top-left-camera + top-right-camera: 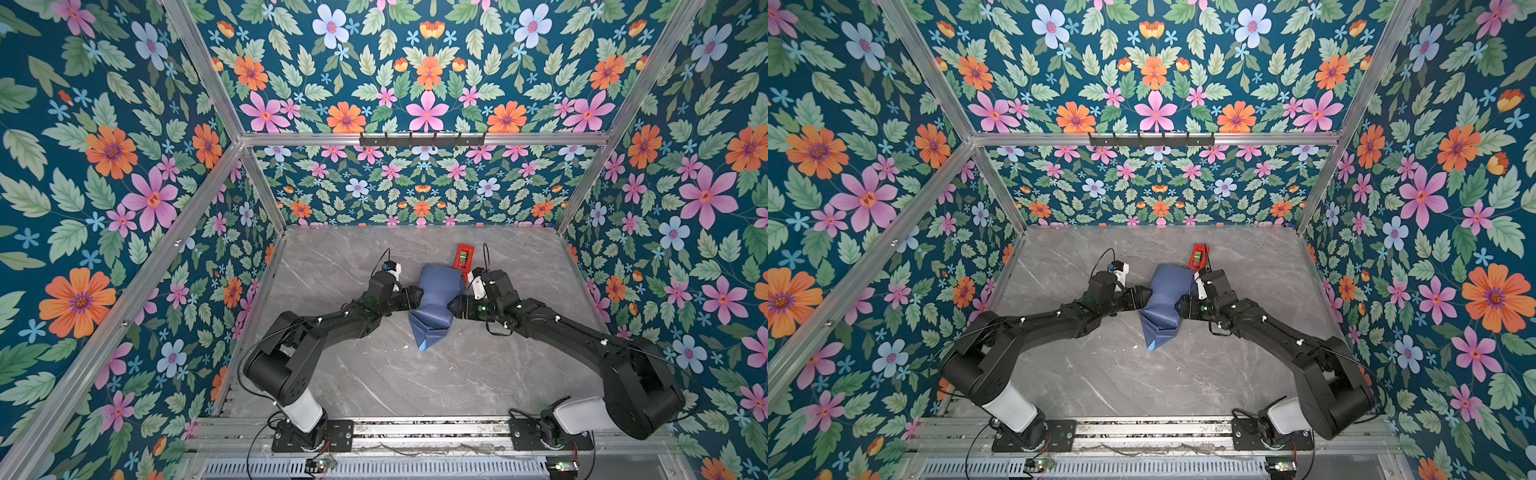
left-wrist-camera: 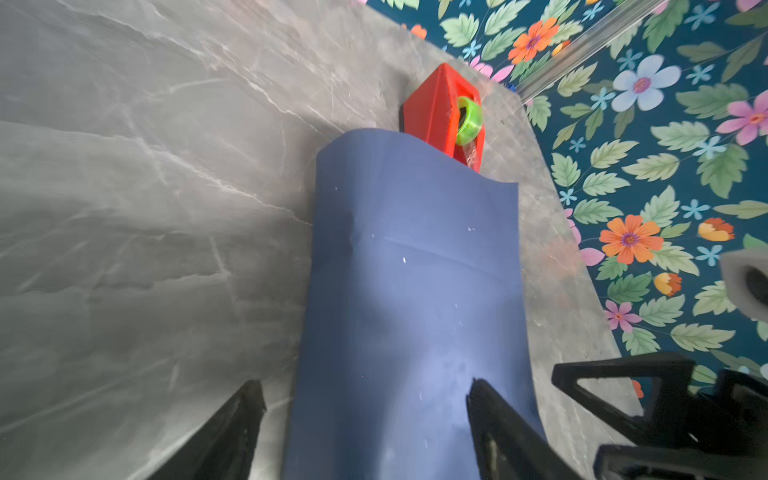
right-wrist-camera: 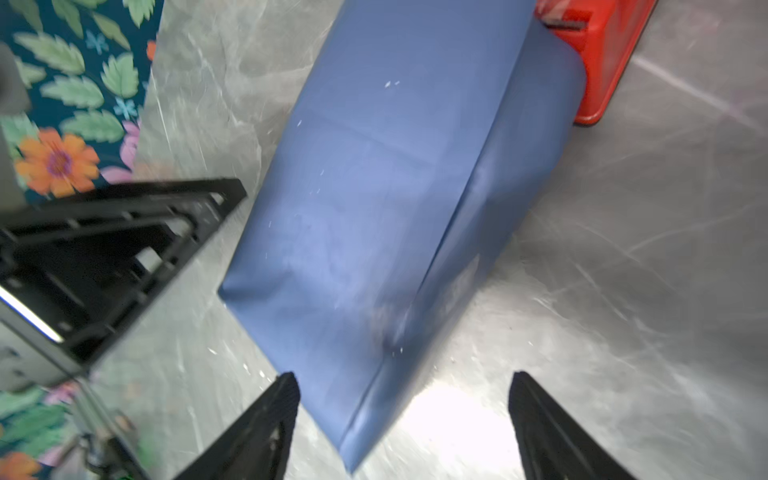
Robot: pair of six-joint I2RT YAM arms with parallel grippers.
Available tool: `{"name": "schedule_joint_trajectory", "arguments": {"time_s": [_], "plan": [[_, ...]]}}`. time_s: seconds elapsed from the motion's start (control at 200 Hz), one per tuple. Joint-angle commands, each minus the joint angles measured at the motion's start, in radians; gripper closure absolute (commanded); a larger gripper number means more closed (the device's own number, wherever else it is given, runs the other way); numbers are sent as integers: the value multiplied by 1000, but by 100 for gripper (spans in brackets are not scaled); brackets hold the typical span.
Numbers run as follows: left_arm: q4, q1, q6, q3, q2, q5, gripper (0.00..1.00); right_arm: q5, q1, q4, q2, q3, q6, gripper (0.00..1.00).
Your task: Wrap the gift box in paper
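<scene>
Flanking the paper (image 1: 436, 299): left gripper (image 2: 365, 386) and right gripper (image 3: 403, 376) — fingers apart on both.
Far end: red tape dispenser (image 1: 464, 256).

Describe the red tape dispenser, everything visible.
The tape dispenser is a narrow red block, plastic-looking, with a bright green roll seated in its top opening and a dark strip low on one end. It stands upright on the grey marble table, just beyond the folded blue paper, whose far edge hides its near end.
</scene>
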State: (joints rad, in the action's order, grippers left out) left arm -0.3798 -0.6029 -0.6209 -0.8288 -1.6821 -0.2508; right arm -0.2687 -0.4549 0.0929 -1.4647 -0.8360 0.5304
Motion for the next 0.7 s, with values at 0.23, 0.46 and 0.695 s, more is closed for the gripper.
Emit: {"name": "schedule_joint_trajectory", "arguments": {"time_s": [0.23,0.46,0.695], "plan": [[-94,-1,-51,145,76,-129,31,-243,35,-122,-213,-118,95,27],[-87,-1,-137,368,306,90,26,-203,39,46,-322,-287,-46,25],[-8,-99,-125,534,574,264,43,-35,30,212,-210,-305,-204,26]]}}
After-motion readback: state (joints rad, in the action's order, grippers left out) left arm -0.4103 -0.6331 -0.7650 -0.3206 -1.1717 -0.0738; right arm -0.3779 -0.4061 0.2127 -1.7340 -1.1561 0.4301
